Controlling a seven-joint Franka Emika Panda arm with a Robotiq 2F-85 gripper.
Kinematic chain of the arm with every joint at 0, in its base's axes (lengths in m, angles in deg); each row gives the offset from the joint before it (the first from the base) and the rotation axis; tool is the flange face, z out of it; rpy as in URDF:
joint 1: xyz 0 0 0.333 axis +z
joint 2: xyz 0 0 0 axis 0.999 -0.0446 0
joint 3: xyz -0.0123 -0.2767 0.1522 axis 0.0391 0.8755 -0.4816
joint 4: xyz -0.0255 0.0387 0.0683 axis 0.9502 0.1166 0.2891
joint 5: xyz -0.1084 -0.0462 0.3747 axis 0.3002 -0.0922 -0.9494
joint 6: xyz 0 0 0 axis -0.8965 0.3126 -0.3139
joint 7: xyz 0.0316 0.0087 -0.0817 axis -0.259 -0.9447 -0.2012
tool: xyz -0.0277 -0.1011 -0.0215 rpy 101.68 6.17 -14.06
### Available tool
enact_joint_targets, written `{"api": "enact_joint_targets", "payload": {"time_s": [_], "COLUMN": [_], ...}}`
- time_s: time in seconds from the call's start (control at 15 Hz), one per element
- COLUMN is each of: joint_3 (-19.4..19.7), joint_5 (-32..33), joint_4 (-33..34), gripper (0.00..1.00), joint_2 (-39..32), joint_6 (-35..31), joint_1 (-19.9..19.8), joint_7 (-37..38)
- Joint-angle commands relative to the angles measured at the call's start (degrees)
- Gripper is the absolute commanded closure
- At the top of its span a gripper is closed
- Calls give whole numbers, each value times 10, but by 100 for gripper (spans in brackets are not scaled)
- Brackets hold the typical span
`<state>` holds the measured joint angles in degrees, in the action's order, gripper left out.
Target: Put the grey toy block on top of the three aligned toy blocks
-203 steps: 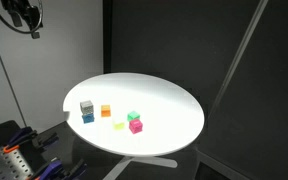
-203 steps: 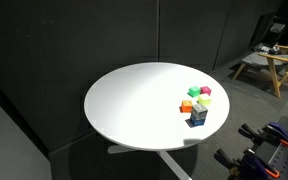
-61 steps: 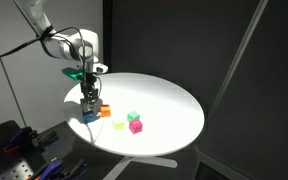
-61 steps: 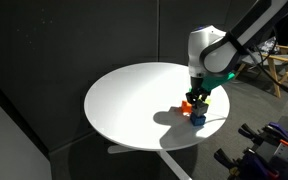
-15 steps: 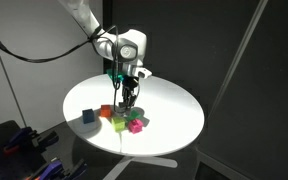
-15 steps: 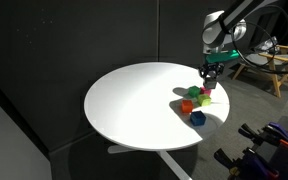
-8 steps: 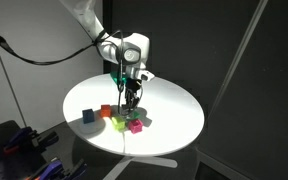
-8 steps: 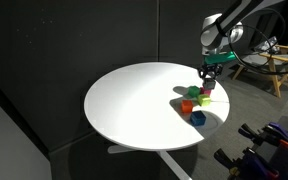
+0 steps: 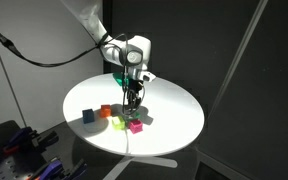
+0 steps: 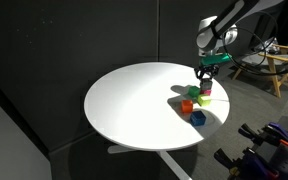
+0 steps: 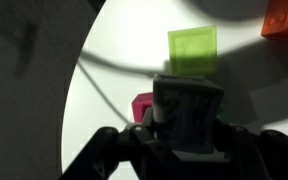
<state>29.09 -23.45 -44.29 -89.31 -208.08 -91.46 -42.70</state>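
In the wrist view my gripper [image 11: 189,128] is shut on the grey toy block [image 11: 189,108], which fills the space between the fingers. Below it lie the three aligned toy blocks: the yellow-green one [image 11: 193,47] shows fully, the magenta one [image 11: 142,104] peeks out on the left, and the green one is mostly hidden behind the grey block. In both exterior views the gripper [image 9: 134,101] [image 10: 205,84] hangs just over the magenta block [image 9: 136,126] and the yellow-green block [image 9: 119,123] [image 10: 187,106]. Whether the grey block touches them I cannot tell.
An orange block [image 9: 106,111] [image 11: 284,18] and a dark blue cube [image 9: 88,117] [image 10: 197,117] sit close by on the round white table [image 9: 174,100] [image 10: 134,100]. The blocks lie near the table's edge. Dark curtains surround the table.
The gripper, now shut on the grey block it picked up from the blue one, has moved far sideways and down over the aligned blocks. The other blocks on the table have not moved.
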Motion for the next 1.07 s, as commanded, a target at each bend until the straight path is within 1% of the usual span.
{"api": "enact_joint_targets", "payload": {"time_s": [0.0,0.4,0.47,0.53,0.6,0.67,0.73,0.8,1.0], "joint_3": [-2,-3,-2,-2,-2,-2,-2,-2,-3], "joint_5": [-9,-4,-2,-1,-1,-1,-1,-1,-1], "joint_4": [32,38,38,37,36,35,35,33,22], "gripper": [73,73,23,21,16,7,1,0,0], "joint_2": [-16,-24,-25,-25,-24,-24,-23,-22,-13], "joint_6": [28,34,33,33,33,33,32,32,29], "joint_1": [0,6,7,8,9,10,10,10,11], "joint_7": [-3,-2,-1,-2,-3,-3,-4,-5,-10]}}
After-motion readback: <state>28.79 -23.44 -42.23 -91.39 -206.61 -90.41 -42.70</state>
